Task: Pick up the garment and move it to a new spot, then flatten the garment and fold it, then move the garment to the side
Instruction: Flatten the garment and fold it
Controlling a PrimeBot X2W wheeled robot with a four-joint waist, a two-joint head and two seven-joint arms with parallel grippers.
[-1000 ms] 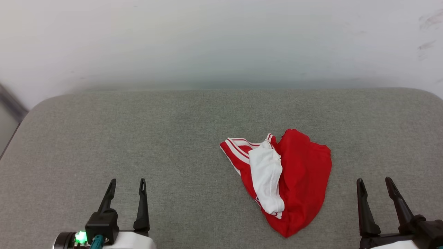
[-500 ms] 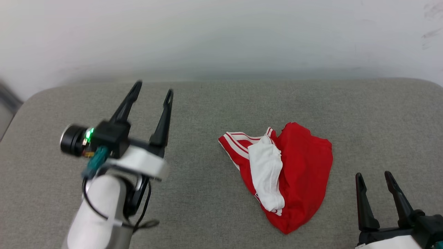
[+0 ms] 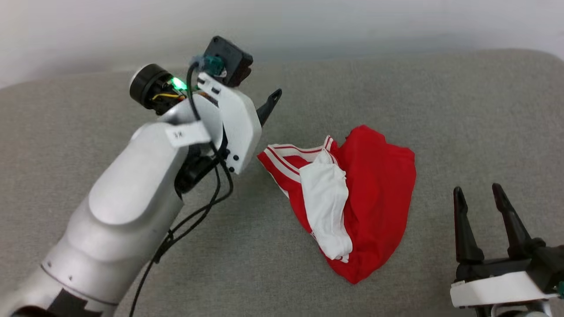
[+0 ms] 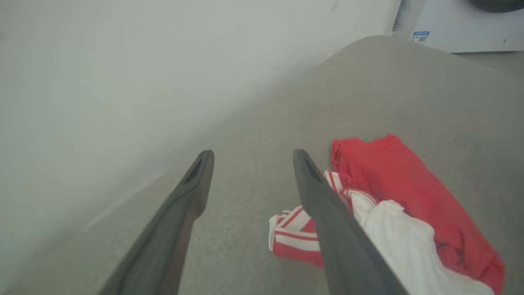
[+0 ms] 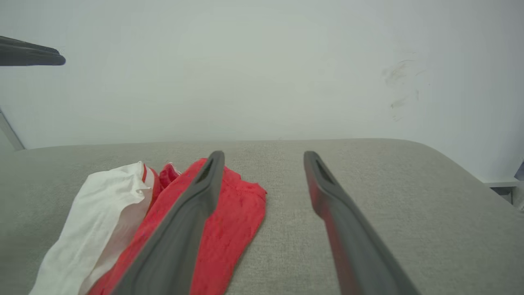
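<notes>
The left hand [image 4: 250, 156], fingers spread wide and empty, hangs by the striped far-left corner of the crumpled red jersey [image 3: 374, 198], whose length runs toward the robot; the right hand [image 3: 478, 190], equally wide, sits off its right edge.

Garment [image 3: 374, 198] on padded surface [image 3: 462, 110]; left gripper [image 4: 249, 157] at its left, right gripper [image 3: 478, 190] right, apart.

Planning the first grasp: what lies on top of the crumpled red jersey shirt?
A white fabric sleeve lies draped over the crumpled red jersey shirt, next to its red-and-white striped trim. Whatever the sleeve and the folds cover cannot be seen.
</notes>
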